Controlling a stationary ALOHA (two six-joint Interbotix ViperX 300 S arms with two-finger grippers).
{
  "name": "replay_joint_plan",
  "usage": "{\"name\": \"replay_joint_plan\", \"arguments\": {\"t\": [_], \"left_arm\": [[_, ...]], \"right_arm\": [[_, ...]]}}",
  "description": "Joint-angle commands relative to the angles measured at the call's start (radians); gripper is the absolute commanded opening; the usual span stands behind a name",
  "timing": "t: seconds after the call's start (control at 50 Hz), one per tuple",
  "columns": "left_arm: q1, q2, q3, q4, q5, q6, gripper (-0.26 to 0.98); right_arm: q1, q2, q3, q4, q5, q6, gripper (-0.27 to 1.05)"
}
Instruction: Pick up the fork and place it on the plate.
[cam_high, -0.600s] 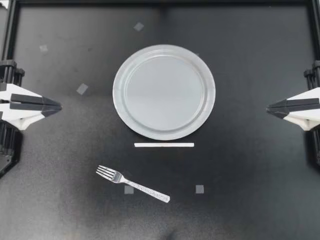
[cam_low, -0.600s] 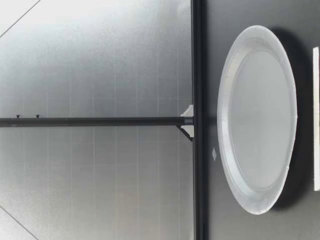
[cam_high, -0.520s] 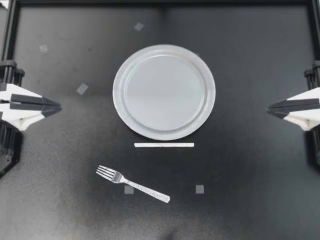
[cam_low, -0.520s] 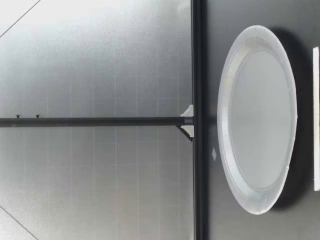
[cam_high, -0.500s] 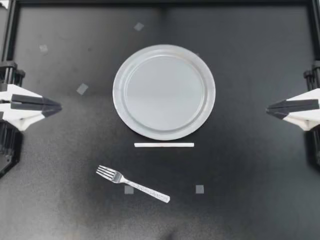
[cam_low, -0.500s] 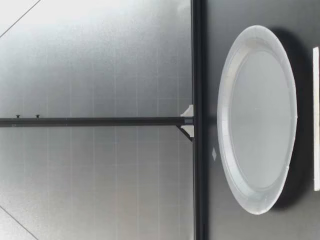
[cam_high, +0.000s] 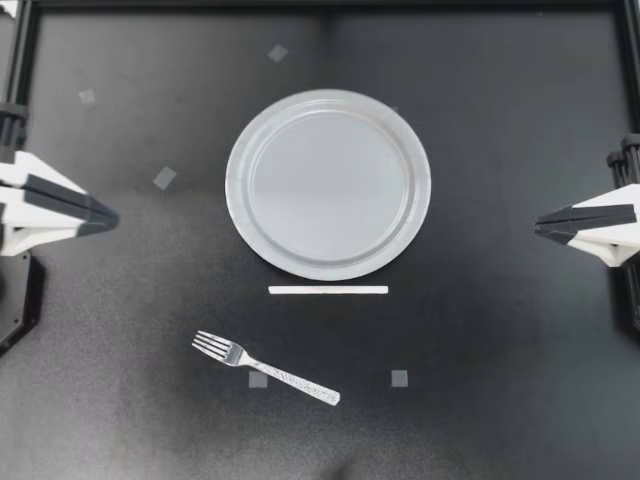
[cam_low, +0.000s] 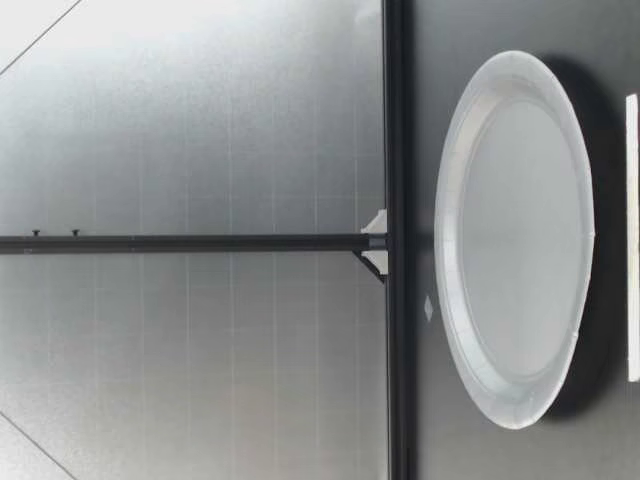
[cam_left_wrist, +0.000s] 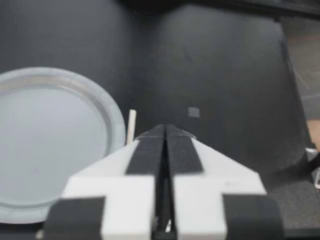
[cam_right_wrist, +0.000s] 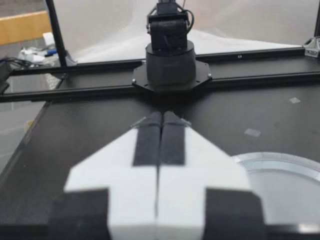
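Silver fork (cam_high: 265, 367) only from above (low view: plate (cam_low: 515, 240) and white strip), left claw (cam_high: 108, 216) and right claw (cam_high: 540, 227) both together

Robotics lab: black framed table (cam_high: 500, 120) w/ tape marks (cam_high: 164, 178).

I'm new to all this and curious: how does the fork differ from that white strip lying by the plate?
The fork is silvery with tines at one end; the white strip is a plain bar. The fork lies slanted on the table; the strip runs square with its edges. The strip sits close by the plate, the fork farther off. Both lie flat, untouched.
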Motion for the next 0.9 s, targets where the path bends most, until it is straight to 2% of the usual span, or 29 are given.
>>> {"name": "replay_joint_plan", "arguments": {"t": [0.0,0.06,0.24,0.26,0.3,0.46,0.62,0.76,0.88], "left_arm": [[0.002,0.040,-0.060,-0.002,0.017,0.005,0.10],[0.002,0.061,-0.072,0.000,0.031,0.014,0.19],[0.002,0.095,-0.080,-0.002,0.029,0.048,0.69],[0.002,0.095,-0.080,-0.002,0.029,0.048,0.72],[0.002,0.098,-0.081,-0.002,0.034,0.049,0.73],[0.002,0.158,-0.098,-0.002,0.118,0.060,0.63],[0.002,0.288,-0.210,-0.003,0.299,0.143,0.62],[-0.046,0.443,-0.330,-0.005,0.407,0.262,0.62],[-0.091,0.600,-0.345,-0.006,0.436,0.313,0.62]], "right_arm": [[-0.008,0.008,-0.014,0.003,-0.011,0.000,-0.13],[-0.012,0.006,-0.014,0.003,-0.014,0.000,-0.13],[-0.034,0.003,-0.014,0.005,-0.012,0.003,-0.13],[-0.034,0.003,-0.014,0.006,-0.014,0.003,-0.13],[-0.035,0.003,-0.014,0.005,-0.014,0.003,-0.13],[-0.043,0.008,-0.015,0.006,-0.014,0.002,-0.13],[-0.051,0.011,-0.017,0.005,-0.014,0.002,-0.13],[-0.058,0.014,-0.009,0.005,-0.012,0.003,-0.13],[-0.061,0.015,0.003,0.006,-0.012,0.003,-0.13]]}}
